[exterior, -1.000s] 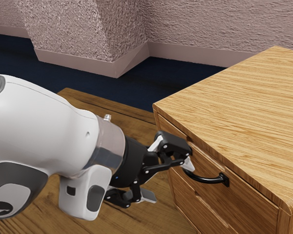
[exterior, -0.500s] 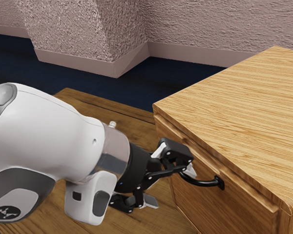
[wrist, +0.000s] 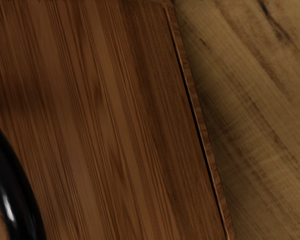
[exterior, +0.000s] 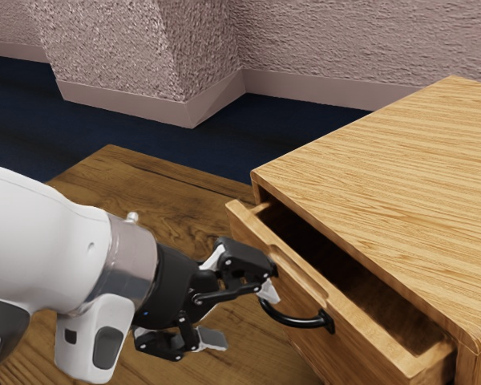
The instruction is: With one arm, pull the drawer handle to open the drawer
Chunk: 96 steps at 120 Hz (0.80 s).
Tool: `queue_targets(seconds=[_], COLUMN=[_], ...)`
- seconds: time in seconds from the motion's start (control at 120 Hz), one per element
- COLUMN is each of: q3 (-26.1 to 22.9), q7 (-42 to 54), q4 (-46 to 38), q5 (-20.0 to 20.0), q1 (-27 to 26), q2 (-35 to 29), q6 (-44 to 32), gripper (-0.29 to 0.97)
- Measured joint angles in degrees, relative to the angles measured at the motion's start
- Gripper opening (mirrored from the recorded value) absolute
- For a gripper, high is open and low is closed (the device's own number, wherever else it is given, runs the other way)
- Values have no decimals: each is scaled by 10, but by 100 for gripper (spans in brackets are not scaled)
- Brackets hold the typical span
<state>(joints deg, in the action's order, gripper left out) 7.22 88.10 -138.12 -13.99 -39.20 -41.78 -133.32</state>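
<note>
The drawer handle point(exterior: 297, 320), a black curved bar, sits on the front of the top drawer point(exterior: 354, 353). That drawer stands pulled partway out of the light wooden cabinet point(exterior: 385, 184), with its dark hollow showing under the cabinet's top. In the wrist view the handle point(wrist: 10, 200) is a glossy black curve close to the hand, against the drawer's brown front panel point(wrist: 100, 110), whose edge runs beside the paler desk point(wrist: 260, 100).

The pincer point(exterior: 240, 314) is at the end of the handle towards the exterior view's left. Its fingers are spread. The upper finger point(exterior: 242, 268) is hooked at that end of the bar, and the lower finger point(exterior: 208, 340) hangs well below it, apart from the handle and over the desk. The white arm point(exterior: 40, 249) comes in from the exterior view's left.

The cabinet stands on the darker wooden desk point(exterior: 160, 184). Beyond the desk lie a dark blue floor point(exterior: 64, 104) and a rough pinkish wall point(exterior: 345, 40) with a plain skirting board.
</note>
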Motion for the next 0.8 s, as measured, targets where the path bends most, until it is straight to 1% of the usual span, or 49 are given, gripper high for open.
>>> queue_targets(seconds=[0.108,0.158,0.333,0.383,0.408,0.467,0.492,0.517,0.55,0.583,0.65,0.692,0.742,0.8], q3=[0,0,-7,-8,-8,-8,-10,-15,-26,-31,-27,1,24,42], q7=[0,-1,-4,-5,-7,-10,-11,-13,-15,-19,-41,-67,-105,-153], q4=[-16,-22,-56,-77,-92,-119,-126,-130,-131,-121,-30,26,73,115], q5=[4,5,7,7,7,7,6,6,6,7,6,3,-6,-21], q1=[-6,-9,-15,-17,-17,-17,-18,-17,-15,-9,46,87,128,156], q2=[-25,-38,-94,-126,-153,-211,-237,-260,-287,-301,-295,-256,-205,-151], q6=[4,8,24,31,38,59,70,82,101,122,195,250,310,373], gripper=[64,62,66,65,62,61,56,53,56,58,61,63,64,65])
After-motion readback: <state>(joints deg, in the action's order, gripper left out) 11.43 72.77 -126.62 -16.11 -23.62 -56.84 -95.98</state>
